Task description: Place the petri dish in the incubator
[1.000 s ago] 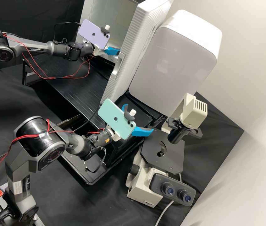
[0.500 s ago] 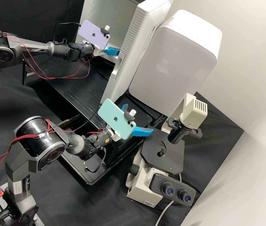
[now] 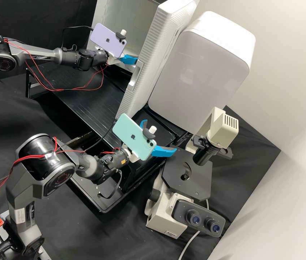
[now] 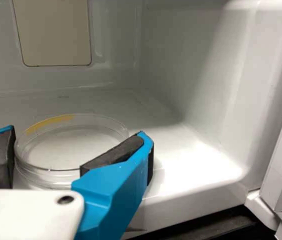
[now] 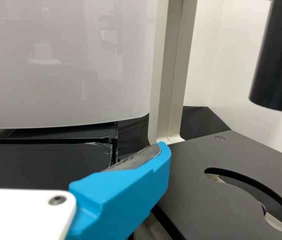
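1. Fingers [image 4: 116, 165] of the left gripper [image 4: 73, 140] are clenched on the petri dish [image 4: 66, 150]: a black pad lies against its clear wall on each side.
2. That dish is inside the incubator [image 4: 196, 100], low over the white floor near the front lip. It looks seated there, though I cannot tell whether its base bears fully on the floor.
3. In the high view the left gripper reaches past the open incubator door [image 3: 153, 54], just beside the door's edge.
4. The right gripper [image 3: 162, 144] hangs released and holds nothing. It is well apart from the dish, beside the stage [image 5: 221, 170] of the microscope [image 3: 185, 202].
5. I judge the placing nearly done; what is left is to let go and back out.
6. Risks from here:
   - If one pad clings while the other lets go, the dish may skid or turn toward the lip.
   - If the arm backs out before the pads are clear, the dish may be dragged out over the lip and fall.
   - If the base is not yet down, letting go could jolt the lid loose.
   - A sideways drift on the way out could knock a finger against the door
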Robot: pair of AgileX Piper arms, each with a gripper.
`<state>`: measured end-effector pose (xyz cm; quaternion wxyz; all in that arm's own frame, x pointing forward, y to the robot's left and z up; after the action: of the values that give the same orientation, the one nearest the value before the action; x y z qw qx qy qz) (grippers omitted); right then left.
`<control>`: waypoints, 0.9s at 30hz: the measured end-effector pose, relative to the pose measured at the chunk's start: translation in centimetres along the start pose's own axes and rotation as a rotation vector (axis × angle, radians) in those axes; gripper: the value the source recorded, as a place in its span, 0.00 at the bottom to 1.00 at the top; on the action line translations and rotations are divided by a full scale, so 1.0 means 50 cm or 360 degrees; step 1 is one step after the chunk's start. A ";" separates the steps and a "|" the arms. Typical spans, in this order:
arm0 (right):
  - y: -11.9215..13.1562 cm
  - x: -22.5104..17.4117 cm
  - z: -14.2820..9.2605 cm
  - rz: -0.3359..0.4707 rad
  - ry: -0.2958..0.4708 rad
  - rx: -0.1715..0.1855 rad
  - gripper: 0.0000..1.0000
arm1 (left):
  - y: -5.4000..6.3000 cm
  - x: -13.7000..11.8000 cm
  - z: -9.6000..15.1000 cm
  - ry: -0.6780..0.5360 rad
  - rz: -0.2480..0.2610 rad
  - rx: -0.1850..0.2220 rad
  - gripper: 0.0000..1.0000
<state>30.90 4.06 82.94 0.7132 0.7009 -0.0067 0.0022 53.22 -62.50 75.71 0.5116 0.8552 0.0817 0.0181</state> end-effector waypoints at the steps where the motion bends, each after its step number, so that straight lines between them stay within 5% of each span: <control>1: 0.000 0.000 0.000 0.0000 0.0000 0.0000 1.00 | 0.000 0.000 0.001 -0.0006 -0.0001 0.0000 1.00; 23: 0.000 0.000 0.000 0.0000 0.0000 0.0000 1.00 | 0.005 -0.036 -0.011 -0.0020 -0.0067 0.0068 1.00; 27: 0.000 0.000 0.000 0.0000 0.0000 0.0000 1.00 | 0.004 -0.053 -0.016 -0.0039 -0.0062 0.0122 1.00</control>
<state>30.90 4.06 82.94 0.7132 0.7009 -0.0067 0.0022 50.56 -62.32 76.41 0.4798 0.8725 0.0927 -0.0055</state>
